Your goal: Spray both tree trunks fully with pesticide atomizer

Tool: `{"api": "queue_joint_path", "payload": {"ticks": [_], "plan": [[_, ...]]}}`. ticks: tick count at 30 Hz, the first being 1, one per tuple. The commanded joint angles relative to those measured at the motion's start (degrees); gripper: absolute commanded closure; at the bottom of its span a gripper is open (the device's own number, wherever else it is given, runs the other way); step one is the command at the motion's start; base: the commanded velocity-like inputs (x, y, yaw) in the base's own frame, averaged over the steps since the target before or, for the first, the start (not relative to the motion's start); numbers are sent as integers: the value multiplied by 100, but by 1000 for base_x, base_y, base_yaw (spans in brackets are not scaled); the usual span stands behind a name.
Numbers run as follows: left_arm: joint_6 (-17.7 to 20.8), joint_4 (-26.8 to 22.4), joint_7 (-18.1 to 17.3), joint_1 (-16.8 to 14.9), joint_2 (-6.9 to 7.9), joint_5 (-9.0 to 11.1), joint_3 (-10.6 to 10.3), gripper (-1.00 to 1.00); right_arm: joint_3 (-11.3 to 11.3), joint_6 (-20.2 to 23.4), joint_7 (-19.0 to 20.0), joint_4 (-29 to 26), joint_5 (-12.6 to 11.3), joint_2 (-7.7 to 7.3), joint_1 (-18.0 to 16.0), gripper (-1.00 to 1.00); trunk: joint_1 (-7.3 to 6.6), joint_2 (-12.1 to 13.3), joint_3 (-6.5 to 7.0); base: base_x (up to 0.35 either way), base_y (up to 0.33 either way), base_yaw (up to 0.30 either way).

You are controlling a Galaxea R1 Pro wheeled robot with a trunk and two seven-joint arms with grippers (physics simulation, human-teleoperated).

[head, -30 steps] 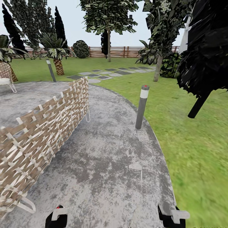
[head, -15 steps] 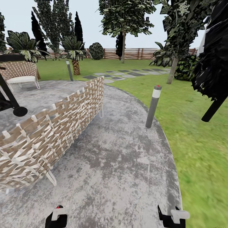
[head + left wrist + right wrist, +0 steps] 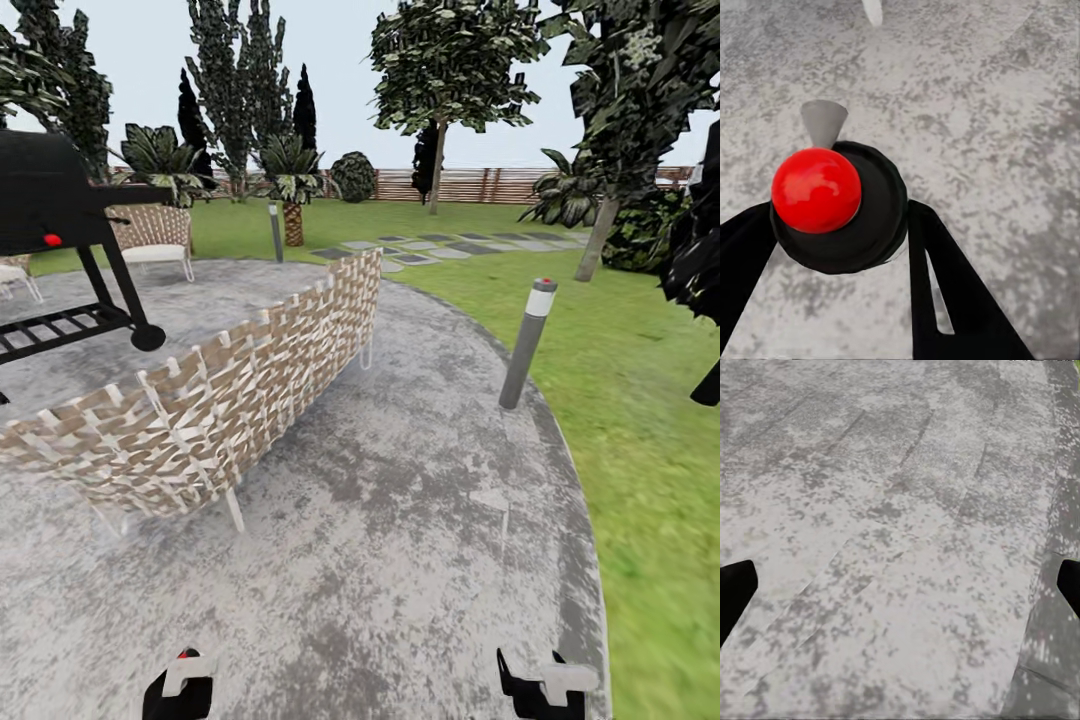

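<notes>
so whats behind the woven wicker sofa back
Behind the woven sofa back stand a black wheeled grill and a wicker chair on the grey paving. The sofa's seat side is hidden by its back.

— Setting?
— Home garden, rendered. Green lawn (image 3: 640, 400), grey stone patio (image 3: 400, 560), stepping stones (image 3: 440, 247), brown slat fence (image 3: 490, 185) along the back.

— Furnishings?
— Woven wicker sofa (image 3: 240, 400), wicker chair (image 3: 155, 240), black barbecue grill (image 3: 50, 200), grey bollard lights (image 3: 527, 343).

— Planting?
— Pale-trunked trees (image 3: 455, 70), dark cypress columns (image 3: 303, 105), a palm (image 3: 292, 175).
</notes>
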Motion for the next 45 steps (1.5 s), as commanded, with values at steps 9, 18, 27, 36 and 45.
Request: {"api": "queue_joint_path", "payload": {"ticks": [9, 18, 27, 36, 45], "plan": [[0, -1, 1, 0, 0, 4, 4, 100, 1, 0, 0, -3, -5, 8, 0, -100, 0, 0, 0, -277, 218, 278], [0, -1, 0, 0, 0, 5, 4, 100, 1, 0, 0, -4, -3, 8, -1, -100, 0, 0, -10, -181, 262, 278], [0, -1, 1, 0, 0, 4, 4, 100, 1, 0, 0, -4, -2, 8, 0, -100, 0, 0, -38, -40, 297, 277], [0, -1, 1, 0, 0, 4, 4, 100, 1, 0, 0, 0, 1, 8, 0, -100, 0, 0, -68, -1, 304, 276], [5, -1, 1, 0, 0, 7, 13, 100, 1, 0, 0, -1, 1, 8, -3, -100, 0, 0, -97, 0, 306, 275]]}}
